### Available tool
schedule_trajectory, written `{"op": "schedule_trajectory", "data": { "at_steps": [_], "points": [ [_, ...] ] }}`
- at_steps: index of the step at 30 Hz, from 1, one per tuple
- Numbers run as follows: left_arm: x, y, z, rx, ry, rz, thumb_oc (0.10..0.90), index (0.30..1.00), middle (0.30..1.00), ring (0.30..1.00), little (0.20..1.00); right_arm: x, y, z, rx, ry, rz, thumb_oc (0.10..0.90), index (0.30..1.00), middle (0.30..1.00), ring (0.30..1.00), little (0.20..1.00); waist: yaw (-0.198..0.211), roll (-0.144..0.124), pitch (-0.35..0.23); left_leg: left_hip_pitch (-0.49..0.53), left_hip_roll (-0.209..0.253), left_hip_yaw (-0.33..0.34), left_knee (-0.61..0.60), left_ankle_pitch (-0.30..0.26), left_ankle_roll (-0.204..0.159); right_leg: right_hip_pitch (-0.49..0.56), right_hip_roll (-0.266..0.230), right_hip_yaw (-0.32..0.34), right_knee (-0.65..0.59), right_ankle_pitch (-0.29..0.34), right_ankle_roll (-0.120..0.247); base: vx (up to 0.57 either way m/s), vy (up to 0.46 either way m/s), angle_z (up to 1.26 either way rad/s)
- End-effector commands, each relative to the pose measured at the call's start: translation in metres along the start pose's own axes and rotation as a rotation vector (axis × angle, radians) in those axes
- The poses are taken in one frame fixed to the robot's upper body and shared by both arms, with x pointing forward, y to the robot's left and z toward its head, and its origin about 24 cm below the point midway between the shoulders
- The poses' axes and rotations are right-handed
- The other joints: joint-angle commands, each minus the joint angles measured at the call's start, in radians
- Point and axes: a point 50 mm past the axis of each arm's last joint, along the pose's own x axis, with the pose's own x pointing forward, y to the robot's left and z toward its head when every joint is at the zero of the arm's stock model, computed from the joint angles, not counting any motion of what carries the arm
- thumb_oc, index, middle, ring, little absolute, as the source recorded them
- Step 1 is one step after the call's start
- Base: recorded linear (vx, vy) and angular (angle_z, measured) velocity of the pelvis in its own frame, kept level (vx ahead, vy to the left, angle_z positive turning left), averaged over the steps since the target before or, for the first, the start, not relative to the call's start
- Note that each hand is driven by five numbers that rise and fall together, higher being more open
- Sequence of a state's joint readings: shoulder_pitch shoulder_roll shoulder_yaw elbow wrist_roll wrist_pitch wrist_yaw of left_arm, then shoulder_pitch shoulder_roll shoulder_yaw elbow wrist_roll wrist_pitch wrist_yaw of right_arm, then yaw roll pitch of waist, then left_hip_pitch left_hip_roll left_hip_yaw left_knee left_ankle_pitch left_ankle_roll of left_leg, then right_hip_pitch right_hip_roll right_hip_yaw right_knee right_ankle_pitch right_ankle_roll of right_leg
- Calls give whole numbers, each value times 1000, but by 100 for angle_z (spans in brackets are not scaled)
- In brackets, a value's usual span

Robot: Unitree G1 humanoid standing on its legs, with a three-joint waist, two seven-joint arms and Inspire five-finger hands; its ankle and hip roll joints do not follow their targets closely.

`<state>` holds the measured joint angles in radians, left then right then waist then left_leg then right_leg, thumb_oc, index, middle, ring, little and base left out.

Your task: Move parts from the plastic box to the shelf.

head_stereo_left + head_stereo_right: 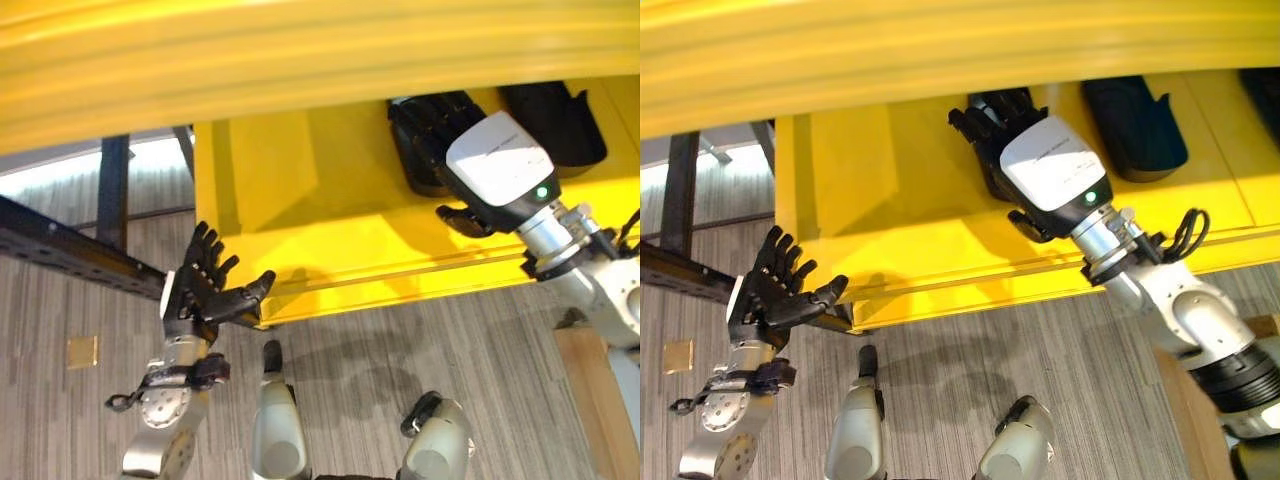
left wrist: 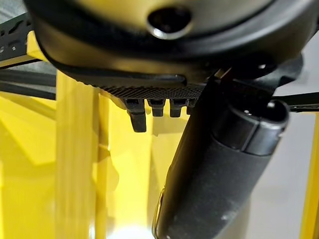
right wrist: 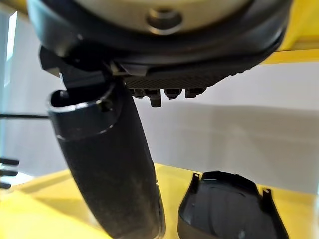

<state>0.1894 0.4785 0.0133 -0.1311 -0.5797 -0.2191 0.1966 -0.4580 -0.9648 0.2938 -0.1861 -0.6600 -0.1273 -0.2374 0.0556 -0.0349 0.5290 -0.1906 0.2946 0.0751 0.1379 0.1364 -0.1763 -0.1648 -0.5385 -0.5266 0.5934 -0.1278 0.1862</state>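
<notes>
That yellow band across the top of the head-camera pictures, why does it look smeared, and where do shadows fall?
Eye views: the yellow shelf edge streaks because it sits nearest the lens, out of focus; the right hand darkens the shelf floor beneath it. Left wrist view: glare on the yellow near the left hand. Right wrist view: the black part looks sharp.

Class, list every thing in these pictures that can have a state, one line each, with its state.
Left hand: open, fingers spread, holding nothing, off the shelf's front corner.
Right hand: open, fingers straight, reaching over the shelf above one part.
Yellow metal shelf: carries at least three parts.
Black plastic part under the right hand: lying on the shelf.
Other black plastic parts: lying on the shelf, untouched.
</notes>
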Motion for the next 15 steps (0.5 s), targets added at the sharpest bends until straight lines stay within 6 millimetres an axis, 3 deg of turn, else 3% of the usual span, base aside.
{"op": "schedule_trajectory", "data": {
  "at_steps": [1,2,5,6,8,11,12,13,14,15],
  "points": [
    [0,-6,10,16,-67,-27,900,1000,1000,1000,1000,17,-35,-4,115,40,-293,900,1000,1000,1000,1000,-11,-30,-123,137,56,49,-36,-82,18,-73,58,28,-27,145,11,0,-107,-43],
    [-2,-3,8,12,-64,-8,900,1000,1000,1000,1000,15,-26,0,222,53,-300,900,1000,1000,1000,1000,-19,-33,-148,159,83,64,-67,-60,14,-73,102,47,-59,122,7,-1,-90,-46],
    [-5,-1,7,8,-64,10,900,1000,1000,1000,1000,12,-23,5,307,40,-304,900,1000,1000,1000,1000,-31,-29,-183,185,119,94,-123,-13,4,-87,156,70,-78,100,-3,2,-99,-45],
    [-5,-1,7,8,-64,10,900,1000,1000,1000,1000,12,-23,5,307,40,-304,900,1000,1000,1000,1000,-31,-29,-183,185,119,94,-123,-13,4,-87,156,70,-78,100,-3,-9,-90,-64],
    [-2,-4,8,10,-77,-6,900,1000,1000,1000,1000,7,-28,5,344,39,-340,900,1000,1000,1000,1000,-45,-13,-193,183,159,104,-150,53,-9,-116,193,81,-53,62,-23,-64,-132,-34],
    [-1,-7,9,9,-86,-13,900,1000,1000,1000,1000,4,-33,6,377,33,-385,900,1000,1000,1000,1000,-53,-1,-196,171,180,112,-147,86,-15,-148,209,87,-32,48,-41,-51,-118,-16],
    [0,-9,9,3,-88,-15,900,1000,1000,1000,1000,2,-34,5,371,44,-409,900,1000,1000,1000,1000,-62,6,-196,170,207,126,-134,121,-24,-158,226,85,-22,37,-55,-35,-158,-27],
    [0,-9,9,3,-88,-16,900,1000,1000,1000,1000,2,-34,4,370,45,-409,900,1000,1000,1000,1000,-60,8,-197,169,210,126,-134,122,-26,-160,228,84,-21,36,-57,-67,-175,-29],
    [1,-10,8,5,-85,-5,900,1000,1000,1000,1000,8,-31,8,393,40,-411,900,1000,1000,1000,1000,-33,17,-189,153,196,67,-111,186,-12,-153,279,124,-82,44,-74,-53,-70,-20],
    [1,-10,8,4,-87,-4,900,1000,1000,1000,1000,9,-30,8,393,38,-412,900,1000,1000,1000,1000,-33,19,-189,151,198,68,-109,186,-12,-152,283,124,-89,49,-74,-45,-102,-50]
  ]
}}
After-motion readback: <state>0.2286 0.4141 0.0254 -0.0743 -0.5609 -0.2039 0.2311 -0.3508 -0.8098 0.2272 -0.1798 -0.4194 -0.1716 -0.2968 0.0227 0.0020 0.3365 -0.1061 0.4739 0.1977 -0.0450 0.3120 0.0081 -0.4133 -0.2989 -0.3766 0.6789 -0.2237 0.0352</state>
